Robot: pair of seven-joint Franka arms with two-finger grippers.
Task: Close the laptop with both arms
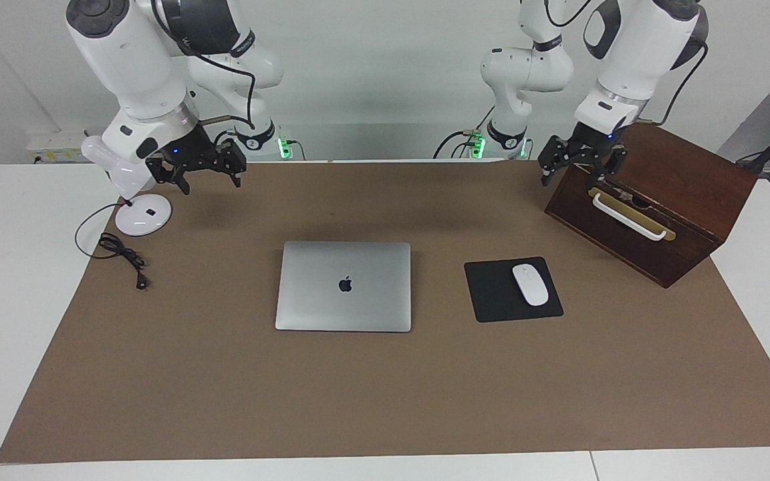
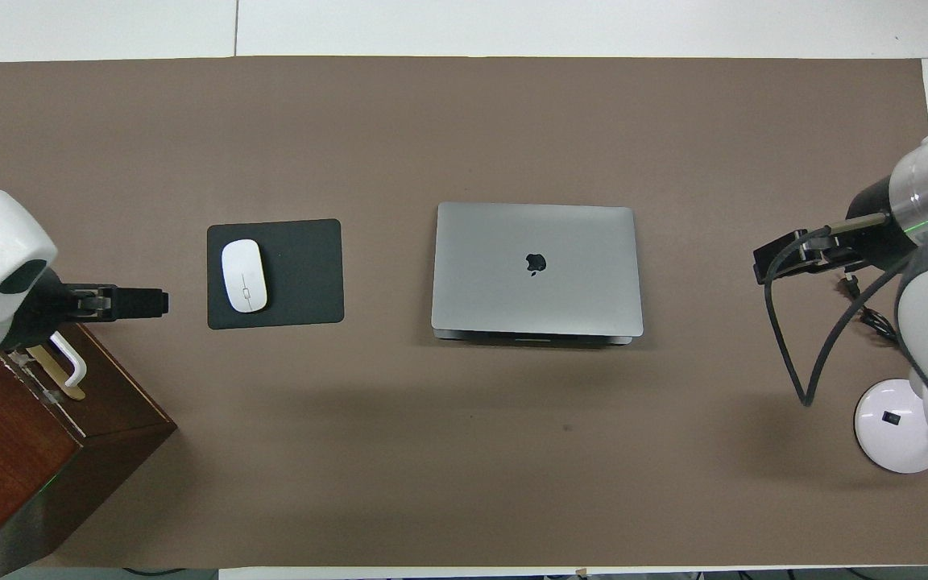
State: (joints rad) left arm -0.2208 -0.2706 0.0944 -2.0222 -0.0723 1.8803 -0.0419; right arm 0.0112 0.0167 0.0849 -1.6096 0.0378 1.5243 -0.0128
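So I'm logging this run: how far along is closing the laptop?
Done: the laptop lies flat with its lid shut, logo up, beside the mouse pad. In hand: nothing. The left gripper hangs open over the wooden box, and the right gripper hangs open by the lamp, both clear of the laptop. Left: nothing visible.
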